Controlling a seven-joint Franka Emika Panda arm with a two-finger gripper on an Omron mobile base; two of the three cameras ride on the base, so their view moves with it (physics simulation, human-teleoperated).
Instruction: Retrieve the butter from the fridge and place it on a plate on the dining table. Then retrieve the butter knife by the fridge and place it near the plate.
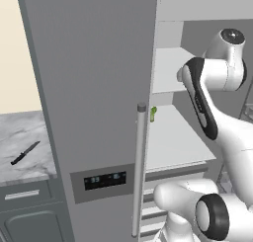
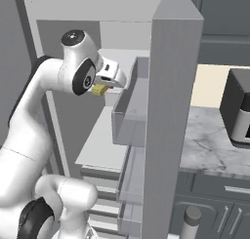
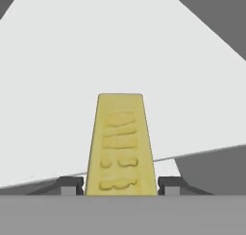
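Observation:
The butter [image 3: 121, 143], a small yellow stick, sits lengthwise between the two dark fingertips of my gripper [image 3: 121, 186], which is shut on it. From the right base view the gripper [image 2: 103, 85] holds the butter [image 2: 98, 90] inside the open right half of the fridge [image 1: 94, 88], above a white shelf [image 2: 100, 145]. The butter knife [image 1: 24, 153], slim and black, lies on the marble counter [image 1: 22, 137] left of the fridge. The plate and the dining table are out of view.
The fridge's left door is shut, with a long bar handle [image 1: 140, 167] and a dark dispenser panel [image 1: 105, 180]. The swung-out right door [image 2: 171, 111] with its bins stands close beside my arm. A small green item [image 1: 153, 113] rests on a shelf. A dark appliance [image 2: 238, 109] stands on the right counter.

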